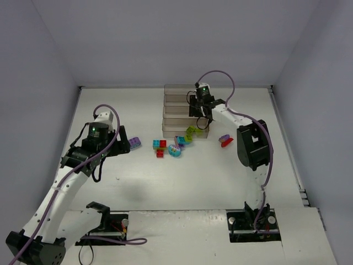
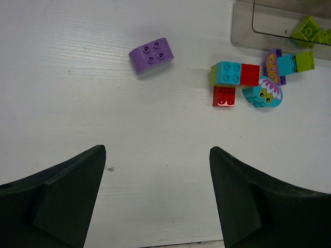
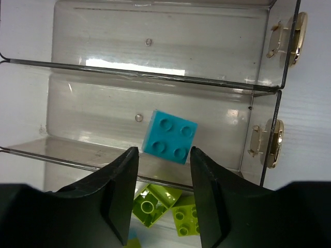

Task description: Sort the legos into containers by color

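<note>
Left gripper: fingers spread wide, grasping nothing, hanging above the white table.
Left arm pose: reached forward and inward from its base, with the wrist tipped down toward the table.
Purple rounded plastic brick: lies alone on the table, studs up. It is ahead of the finger gap, a little left of its centre, and apart from both fingers.
Long axis: runs across the left wrist view, slightly tilted, so nearly parallel to the line between the fingers.
Nearer arm: left. From above, this brick lies just beside the left gripper and well apart from the right one.
Judgement: the pick calls for a forward reach and descent, and a wrist turn would let the fingers close across the short side.
Mixed cluster of cyan, red and lime bricks: lies right of the purple brick, near the lowest tray and unsorted, with 1 small red square brick touching it.
Tiered rack of clear smoky-plastic trays: stands beyond the cluster, at the far middle of the table.
Right gripper: fingers parted, gripping nothing, poised over the rack and pointing down.
Cyan square 4-stud brick: is falling studs up into a middle tray, just beyond the fingertips, free of both.
Lime green bricks: at least 2 lie in the tray below.
</note>
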`<action>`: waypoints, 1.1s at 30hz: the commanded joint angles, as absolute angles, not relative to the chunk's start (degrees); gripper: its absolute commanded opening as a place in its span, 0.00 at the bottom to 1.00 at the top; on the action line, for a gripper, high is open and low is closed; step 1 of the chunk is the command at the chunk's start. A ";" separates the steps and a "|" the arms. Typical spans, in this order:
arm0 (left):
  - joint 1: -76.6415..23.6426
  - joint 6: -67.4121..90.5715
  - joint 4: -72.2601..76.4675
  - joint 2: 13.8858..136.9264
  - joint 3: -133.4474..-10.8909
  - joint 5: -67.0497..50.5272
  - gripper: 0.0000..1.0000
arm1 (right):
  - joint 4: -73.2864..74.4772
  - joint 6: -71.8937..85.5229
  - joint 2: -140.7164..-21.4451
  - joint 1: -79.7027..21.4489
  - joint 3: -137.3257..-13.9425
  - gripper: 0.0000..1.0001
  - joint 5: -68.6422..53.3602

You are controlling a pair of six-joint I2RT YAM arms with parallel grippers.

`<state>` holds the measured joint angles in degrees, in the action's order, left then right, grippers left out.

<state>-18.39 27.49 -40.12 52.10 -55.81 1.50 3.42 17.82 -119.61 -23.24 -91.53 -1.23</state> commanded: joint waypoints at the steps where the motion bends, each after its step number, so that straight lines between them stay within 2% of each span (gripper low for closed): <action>1: -18.72 26.90 -38.06 52.38 -56.60 1.41 0.75 | 1.32 16.88 -118.04 -23.55 -94.04 0.42 -1.41; 6: -18.72 26.90 -37.44 52.91 -56.34 0.70 0.75 | 1.23 15.38 -115.67 -23.73 -93.96 0.58 -1.32; 11: -18.72 26.90 -37.00 53.17 -56.43 0.27 0.75 | 1.32 12.67 -110.84 -25.05 -90.98 0.58 -1.58; 21: -18.81 26.89 -37.09 53.17 -56.86 0.44 0.75 | 1.32 14.84 -92.92 -35.59 -72.70 0.57 3.07; 24: -18.72 27.16 -37.26 53.00 -56.87 0.35 0.75 | 1.23 19.50 -91.15 -39.54 -68.74 0.62 5.09; 25: -18.81 27.25 -37.44 53.00 -56.95 0.18 0.75 | 0.97 21.08 -90.97 -40.51 -67.95 0.68 5.71; 33: -18.81 27.25 -39.11 51.16 -56.87 0.35 0.75 | -3.95 20.92 -94.92 -46.76 -63.46 0.69 3.43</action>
<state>-18.41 27.49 -39.99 52.62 -55.68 0.78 1.41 20.58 -93.89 -45.84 -63.55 2.92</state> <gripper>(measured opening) 0.749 0.690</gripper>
